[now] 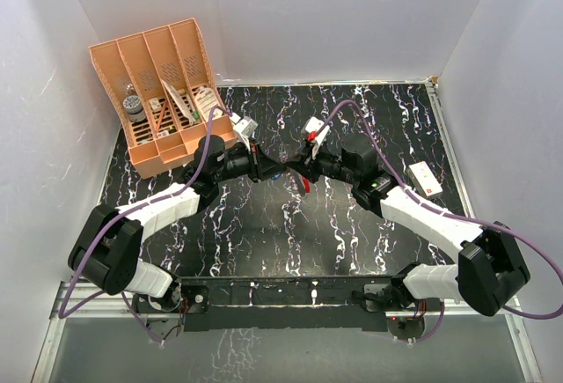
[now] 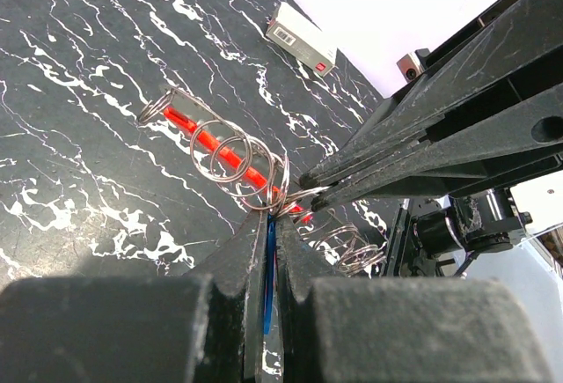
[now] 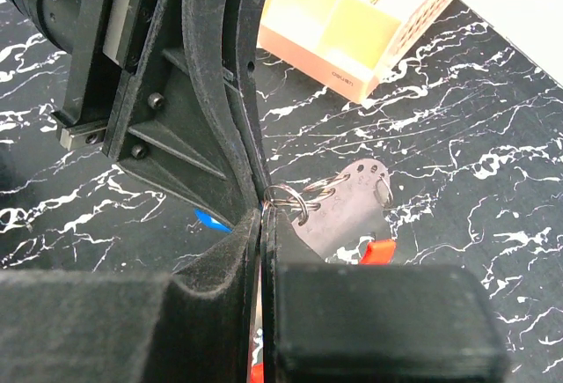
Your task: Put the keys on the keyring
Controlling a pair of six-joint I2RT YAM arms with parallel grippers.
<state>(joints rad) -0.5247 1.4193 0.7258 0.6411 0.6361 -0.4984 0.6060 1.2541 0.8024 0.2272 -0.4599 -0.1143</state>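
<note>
From the top, I see both arms reach in and meet over the middle of the black table (image 1: pixel 264 242). The left gripper (image 1: pixel 266 170) and the right gripper (image 1: pixel 303 170) are almost tip to tip. A bit of blue, the key (image 1: pixel 277 173), shows between them. The red of the keyring (image 1: pixel 305 183) shows just below the right gripper. They are too small here for me to tell how the jaws stand. An orange rack (image 1: pixel 149 150) stands at the far left. A white box (image 1: pixel 425 178) lies on the right.

From the left wrist, I see the left gripper's jaws squeezed shut on the key. Only its thin blue edge shows, standing between the fingers. Just past the tips is the keyring, a red bar with silver wire rings (image 2: pixel 239 161) looped around it. The right gripper comes in from the right with its jaws pressed together. Its tips pinch the keyring at the nearest wire ring, right beside the key.

From the right wrist, I see the right gripper's jaws closed tight, with a silver ring poking out at the tips. A grey metal tag (image 3: pixel 347 211) hangs on that ring. The left gripper is big and black, very close in front. I cannot tell if the two grippers touch. A small blue spot of the key shows under it.
</note>
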